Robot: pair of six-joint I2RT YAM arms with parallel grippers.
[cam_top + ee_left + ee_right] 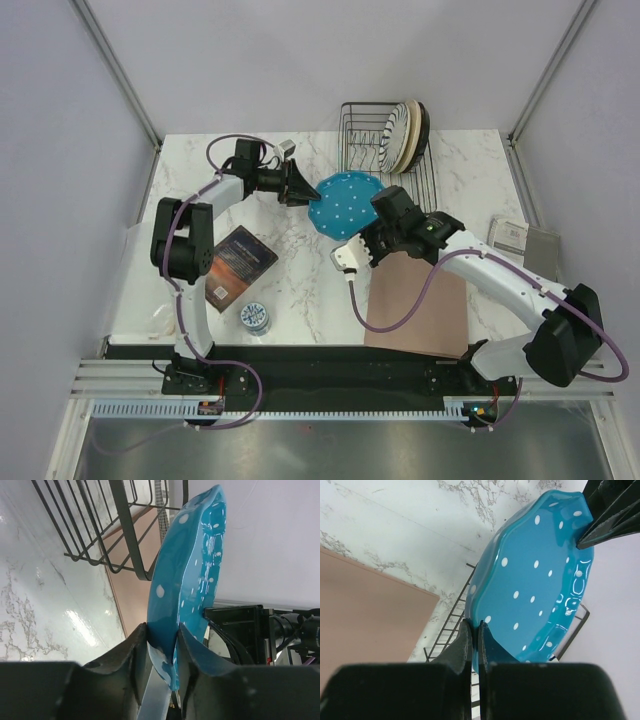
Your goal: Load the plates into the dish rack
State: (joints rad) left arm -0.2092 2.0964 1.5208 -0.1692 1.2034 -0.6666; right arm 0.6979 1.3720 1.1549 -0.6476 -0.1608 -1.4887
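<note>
The teal plate with white dots (343, 205) (187, 580) (535, 580) hangs tilted on edge above the table, just in front of the black wire dish rack (346, 140) (125, 530) (447, 630). My left gripper (305, 188) (162, 635) pinches the plate's left rim, a finger pressed against each face. My right gripper (373, 213) (475, 627) is shut on the opposite rim. Other plates (408, 135) stand upright at the rack's far right end, one of them black-striped. The left gripper's fingers (610, 520) show at the top right of the right wrist view.
A brown mat (420, 300) lies under the right arm. A dark booklet (240, 260) and a small blue-and-white cup (255, 317) sit at the front left. Grey flat items (520, 235) lie at the table's right edge.
</note>
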